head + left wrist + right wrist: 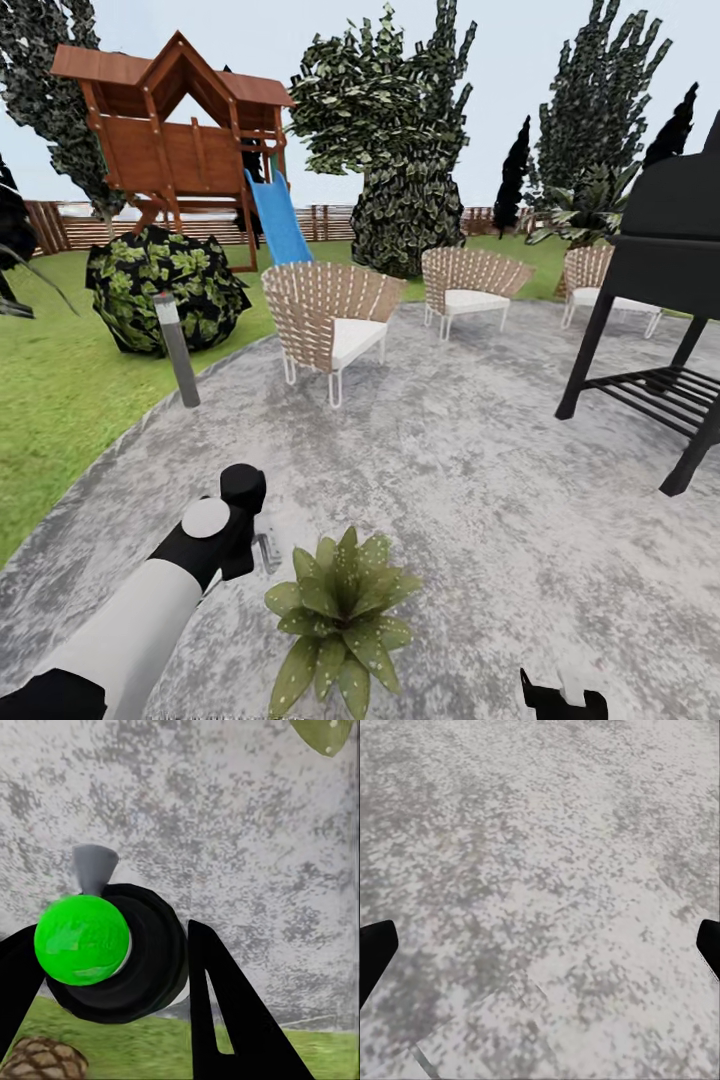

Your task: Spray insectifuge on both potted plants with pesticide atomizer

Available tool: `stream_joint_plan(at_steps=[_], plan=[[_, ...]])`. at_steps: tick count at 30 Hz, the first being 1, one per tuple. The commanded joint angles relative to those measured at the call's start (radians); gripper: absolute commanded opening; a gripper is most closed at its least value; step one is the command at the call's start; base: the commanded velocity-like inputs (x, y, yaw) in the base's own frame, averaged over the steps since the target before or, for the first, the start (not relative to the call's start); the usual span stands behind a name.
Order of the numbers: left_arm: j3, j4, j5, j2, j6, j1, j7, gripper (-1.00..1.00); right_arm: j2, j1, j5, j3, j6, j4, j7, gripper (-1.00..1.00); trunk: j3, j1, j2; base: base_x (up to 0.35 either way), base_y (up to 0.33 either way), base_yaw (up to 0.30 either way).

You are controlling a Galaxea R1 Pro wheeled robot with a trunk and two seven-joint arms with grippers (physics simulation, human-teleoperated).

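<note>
Round grey mottled stone patio (470, 470) ringed by lawn (50, 390). Three wicker chairs (330, 320) on the patio's far side, black grill stand (665, 290) at its right edge, grey lamp post (177, 350) at its left edge. Wooden playhouse (175, 130) with blue slide (278, 220) beyond, slat fence (60, 225), tall trees, pale sky.

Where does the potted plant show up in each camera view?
Head view: potted plant at bottom centre, standing on the patio.
Left wrist view: one speckled leaf tip at a corner of the picture.
Right wrist view: grey mottled stone.
Shared landmark: the grey mottled patio.
</note>
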Motion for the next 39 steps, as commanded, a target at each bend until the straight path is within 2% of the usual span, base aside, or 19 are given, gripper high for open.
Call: stream_joint_plan(at_steps=[1,6,20,27,33,39], plan=[[-0.002,0.000,-0.007,0.000,0.011,-0.001,-0.009,-1.00,0.000,0.000,-0.004,-0.004,-0.003,0.000,0.003,1.00,-0.001,0.000,0.000,-0.023,-0.272,0.278],[-0.002,-0.001,-0.007,-0.007,0.011,-0.001,-0.009,-1.00,0.000,0.000,-0.004,-0.004,-0.003,0.000,0.003,1.00,0.001,0.000,0.000,-0.138,-0.252,0.252],[-0.002,0.004,-0.007,-0.011,0.011,-0.001,-0.009,-1.00,0.000,0.000,-0.004,-0.004,-0.003,0.000,0.003,1.00,0.001,0.000,0.000,-0.137,-0.245,0.057],[-0.002,0.005,-0.008,-0.011,0.015,-0.001,-0.009,-1.00,0.000,0.000,-0.004,-0.004,-0.003,0.000,0.003,1.00,0.001,0.000,0.000,0.082,-0.230,0.206],[-0.002,0.004,-0.009,-0.011,0.018,-0.001,-0.009,-1.00,0.000,0.000,-0.004,-0.004,-0.003,0.000,0.003,1.00,0.001,0.000,0.000,0.150,-0.019,0.025],[-0.002,0.001,-0.009,-0.011,0.020,-0.001,-0.009,-1.00,0.000,0.000,-0.004,-0.003,-0.003,0.000,0.003,1.00,0.001,0.000,0.000,0.005,0.000,0.234]])
